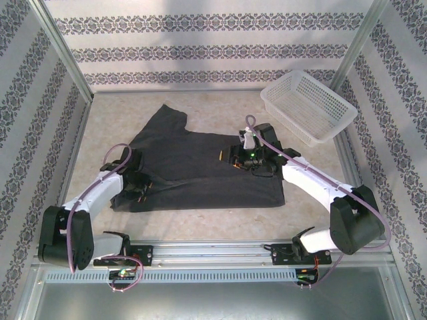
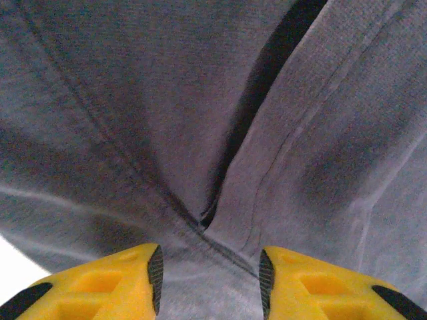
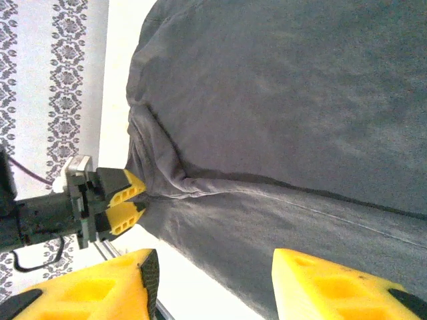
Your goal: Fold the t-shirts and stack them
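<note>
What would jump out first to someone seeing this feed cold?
The dark t-shirt lies spread and creased across the middle of the table. The left gripper sits at its near-left edge, where the cloth puckers toward it; the right gripper hangs open over the shirt's right half. A white mesh basket stands at the far right corner.

We see a dark grey t-shirt (image 3: 280,100) spread on the pale table (image 3: 117,80), our right gripper (image 3: 213,273) parted over the cloth, left gripper (image 3: 142,199) at the puckered hem, patterned wall (image 3: 60,67) beyond.
</note>
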`<state>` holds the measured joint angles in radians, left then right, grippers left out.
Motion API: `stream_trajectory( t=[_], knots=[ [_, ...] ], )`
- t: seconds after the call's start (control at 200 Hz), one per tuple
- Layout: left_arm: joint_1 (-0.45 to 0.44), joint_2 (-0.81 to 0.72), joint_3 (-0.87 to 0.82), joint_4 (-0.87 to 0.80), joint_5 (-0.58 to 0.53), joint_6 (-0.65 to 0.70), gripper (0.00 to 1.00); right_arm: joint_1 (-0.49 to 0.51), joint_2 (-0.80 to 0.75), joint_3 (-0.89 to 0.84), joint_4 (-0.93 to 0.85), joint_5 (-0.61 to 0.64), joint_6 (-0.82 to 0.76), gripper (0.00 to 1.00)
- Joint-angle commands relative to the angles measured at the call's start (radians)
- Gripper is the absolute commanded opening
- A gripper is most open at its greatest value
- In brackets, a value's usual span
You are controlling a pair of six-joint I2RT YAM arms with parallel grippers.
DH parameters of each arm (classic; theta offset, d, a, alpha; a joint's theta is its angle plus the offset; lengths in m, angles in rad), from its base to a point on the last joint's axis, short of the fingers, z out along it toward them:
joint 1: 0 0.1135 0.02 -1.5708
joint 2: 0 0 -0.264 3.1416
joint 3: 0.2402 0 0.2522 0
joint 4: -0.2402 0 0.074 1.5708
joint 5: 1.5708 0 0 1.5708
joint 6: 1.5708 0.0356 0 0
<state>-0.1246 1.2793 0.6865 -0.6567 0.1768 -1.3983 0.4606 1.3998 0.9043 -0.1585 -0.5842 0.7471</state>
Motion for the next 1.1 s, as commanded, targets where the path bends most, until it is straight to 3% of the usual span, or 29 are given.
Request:
stream_trajectory(
  t=[0.0, 0.16, 0.37, 0.879, 1.094],
  knots=[
    [-0.012, 0.031, -0.022, 0.085, 0.003, -0.053, 0.39, 0.000, 0.003, 0.004, 0.029, -0.029, -0.023, 0.49],
    [-0.012, 0.081, 0.003, 0.108, -0.008, -0.034, 0.28, -0.002, 0.011, -0.008, 0.032, -0.026, -0.015, 0.49],
    [-0.022, 0.119, 0.077, 0.087, -0.052, 0.028, 0.00, -0.004, 0.018, -0.002, 0.031, -0.018, -0.011, 0.47],
    [-0.158, 0.564, 0.649, -0.159, -0.158, 0.510, 0.00, -0.073, 0.013, -0.034, 0.030, -0.018, 0.023, 0.43],
    [-0.207, 0.684, 0.777, -0.272, -0.198, 0.611, 0.00, -0.090, 0.016, -0.050, 0.027, -0.035, 0.027, 0.43]
  ],
)
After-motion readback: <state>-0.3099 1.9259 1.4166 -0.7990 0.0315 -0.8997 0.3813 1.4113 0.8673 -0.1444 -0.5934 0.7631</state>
